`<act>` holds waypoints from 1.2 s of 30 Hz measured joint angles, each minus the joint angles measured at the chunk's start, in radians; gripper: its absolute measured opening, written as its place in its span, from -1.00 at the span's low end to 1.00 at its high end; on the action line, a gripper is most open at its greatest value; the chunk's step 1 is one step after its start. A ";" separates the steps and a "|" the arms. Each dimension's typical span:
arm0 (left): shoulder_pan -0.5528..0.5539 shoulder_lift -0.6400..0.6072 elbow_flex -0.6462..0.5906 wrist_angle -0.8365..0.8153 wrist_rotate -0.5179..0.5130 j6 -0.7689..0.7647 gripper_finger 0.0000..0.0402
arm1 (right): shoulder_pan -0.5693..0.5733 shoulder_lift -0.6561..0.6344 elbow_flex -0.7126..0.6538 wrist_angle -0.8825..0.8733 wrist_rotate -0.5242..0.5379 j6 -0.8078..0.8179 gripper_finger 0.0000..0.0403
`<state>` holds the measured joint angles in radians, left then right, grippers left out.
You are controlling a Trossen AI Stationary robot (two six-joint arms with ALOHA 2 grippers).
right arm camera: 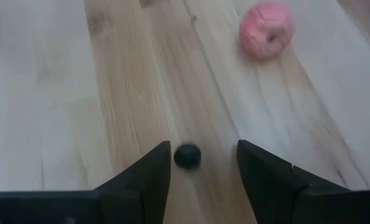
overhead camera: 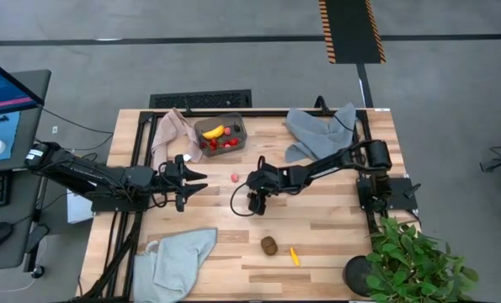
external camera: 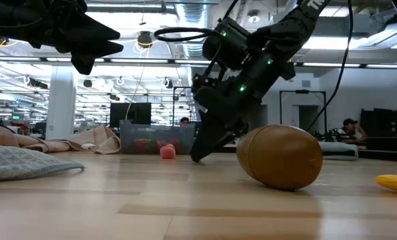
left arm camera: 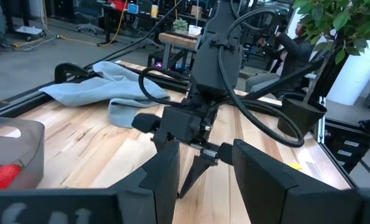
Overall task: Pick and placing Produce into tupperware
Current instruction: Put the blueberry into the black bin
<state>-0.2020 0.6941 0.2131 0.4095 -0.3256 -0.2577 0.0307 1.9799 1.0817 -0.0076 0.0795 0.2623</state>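
- The tupperware (overhead camera: 222,133) sits near the far edge of my bench (overhead camera: 334,227), already carrying a yellow banana (overhead camera: 214,132) and red strawberries (overhead camera: 230,142).
- A pinkish berry (overhead camera: 235,178) lies loose on the wood just in front of the tub, showing again in my right wrist view (right arm camera: 267,29).
- A small dark berry (right arm camera: 187,155) rests on the bench between the spread fingers of the right end effector (right arm camera: 200,169), which is tipped down at mid-bench (overhead camera: 254,202); I see no contact between fingers and berry.
- Toward the near edge, a brown kiwi (overhead camera: 269,245) lies just beside a tiny yellow piece (overhead camera: 295,256); the kiwi looms large in the low view (external camera: 280,157).
- The left end effector (overhead camera: 193,180) hangs above the bench left of centre, pointed at the right arm, its fingers apart and holding nothing (left arm camera: 203,174).
- Around them: a beige-pink cloth (overhead camera: 171,130) beside the tub, grey-blue cloths at the far right (overhead camera: 317,130) and near left (overhead camera: 178,257), and a potted plant (overhead camera: 406,257) at the near right corner.
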 joint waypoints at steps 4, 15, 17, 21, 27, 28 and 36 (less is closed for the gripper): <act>0.000 0.000 0.000 0.000 0.000 0.000 -0.31 | 0.000 0.012 0.002 0.020 -0.003 0.000 0.01; 0.000 0.000 0.000 0.000 0.000 0.000 -0.31 | -0.003 0.026 0.010 0.016 -0.007 0.007 -0.17; 0.000 0.000 0.000 0.000 0.000 0.000 -0.31 | -0.004 0.026 0.012 0.012 -0.006 0.008 -0.29; 0.000 0.000 0.000 0.000 0.000 0.000 -0.31 | -0.009 0.026 0.013 0.009 -0.006 0.009 -0.54; 0.000 0.000 0.000 0.000 0.001 0.000 -0.31 | -0.012 0.029 0.031 0.010 -0.015 0.005 -0.66; 0.000 0.000 0.000 0.000 0.001 0.000 -0.31 | -0.013 0.030 0.040 0.008 -0.022 0.003 -0.65; 0.000 0.000 0.000 0.000 0.001 0.000 -0.31 | -0.044 0.030 0.152 0.011 -0.015 -0.034 -0.58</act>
<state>-0.2018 0.6941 0.2131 0.4091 -0.3248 -0.2581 -0.0134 2.0098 1.2341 0.0035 0.0643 0.2288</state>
